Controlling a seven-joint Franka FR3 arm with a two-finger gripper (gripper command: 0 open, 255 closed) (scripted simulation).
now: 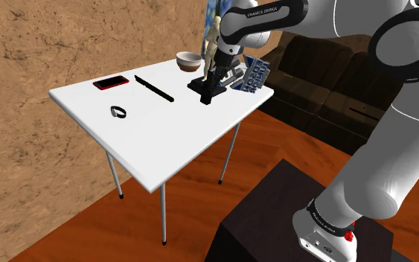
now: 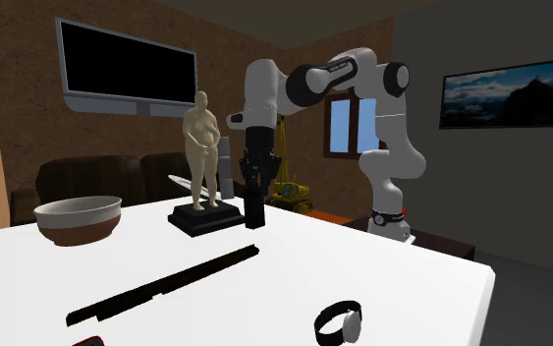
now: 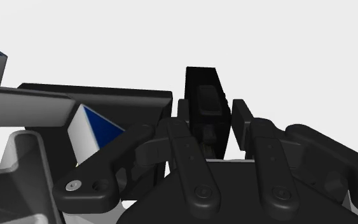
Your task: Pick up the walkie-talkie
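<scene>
My claw stood narrowly open, low over the table, with the walkie-talkie upright between its fingers. One finger lay against the black casing, or all but against it. On the other side a thin strip of white showed between finger and casing, so I judged that I had no hold on it yet. In the second exterior view its foot looked to rest on the tabletop straight below the claw.

To do this step well, I judged, I should close evenly on the two flat sides, so that the nearer finger did not tip the thing over. I should also take it deep enough for full contact, and raise it straight up before any sideways move.

Room about the claw was tight. The dark base of the figurine sat just beside the claw, and I could not tell whether it touched the walkie-talkie. A blue-and-white box stood close on the claw's other side, toward the table's edge, so a swing that way risked a knock. The long black tool lay well apart from the claw. Upward looked the safest way out.
</scene>
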